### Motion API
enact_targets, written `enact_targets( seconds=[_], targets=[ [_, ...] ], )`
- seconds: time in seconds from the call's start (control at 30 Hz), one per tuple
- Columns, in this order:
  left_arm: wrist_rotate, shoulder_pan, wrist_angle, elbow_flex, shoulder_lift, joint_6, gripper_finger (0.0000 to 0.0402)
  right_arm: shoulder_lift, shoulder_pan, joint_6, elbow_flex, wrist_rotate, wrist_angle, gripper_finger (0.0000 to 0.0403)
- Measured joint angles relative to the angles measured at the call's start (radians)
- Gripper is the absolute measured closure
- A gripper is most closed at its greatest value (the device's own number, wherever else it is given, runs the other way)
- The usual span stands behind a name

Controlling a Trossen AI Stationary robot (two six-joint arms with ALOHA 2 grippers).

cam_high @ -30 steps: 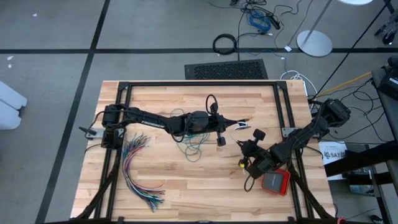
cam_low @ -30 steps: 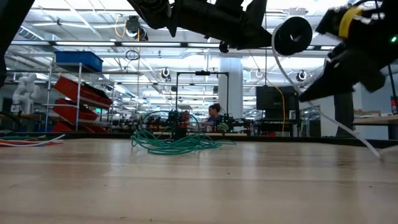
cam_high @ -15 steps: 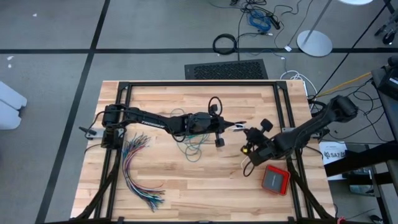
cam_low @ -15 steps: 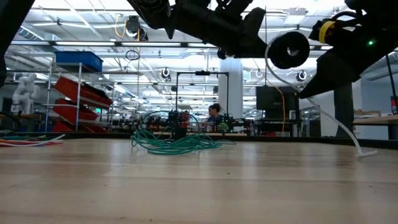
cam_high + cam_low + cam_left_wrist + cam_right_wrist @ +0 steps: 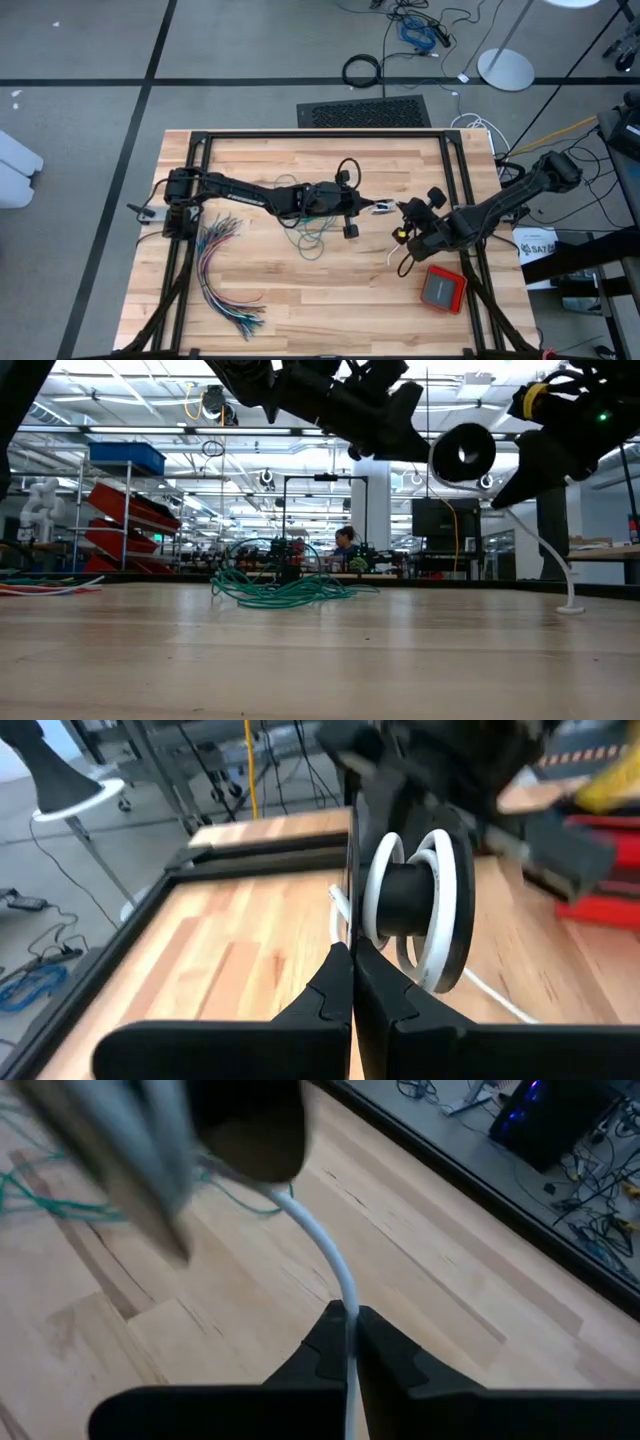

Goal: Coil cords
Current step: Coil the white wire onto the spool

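Thin white cord tail (image 5: 335, 1275) is pinched by the closed right hand (image 5: 349, 1342) near the bench's (image 5: 300, 300) right edge; left hand (image 5: 352, 988), pressed together, apparently grips the black spool at mid-bench beside the teal-green cord heap (image 5: 285, 591).

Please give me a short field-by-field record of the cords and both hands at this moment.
left hand: shut on the black spool's rim, above table middle
right hand: shut on white cord
spool: between the two hands, white cord wound round it
green cord: loose heap on table
coloured wires: fanned beside left arm
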Motion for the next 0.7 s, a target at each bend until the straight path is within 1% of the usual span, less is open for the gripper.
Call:
enact_targets(
  seconds=[0.13,0.27,0.47,0.7],
  targets=[
    [-0.002,0.000,-0.027,-0.006,0.000,0.013,0.0402,-0.028,-0.006,-0.009,0.000,-0.001,0.037,0.0403],
    [-0.069,0.000,-0.065,-0.007,0.000,0.056,0.0402,-0.043,-0.006,-0.068,0.000,-0.002,0.130,0.0403],
    [-0.151,0.000,-0.063,-0.007,0.000,0.133,0.0402,-0.045,-0.027,-0.156,0.000,-0.002,0.251,0.0403],
    [-0.247,0.000,-0.071,-0.007,0.000,0.234,0.0402,-0.045,-0.063,-0.220,0.000,-0.026,0.320,0.0402]
  ],
)
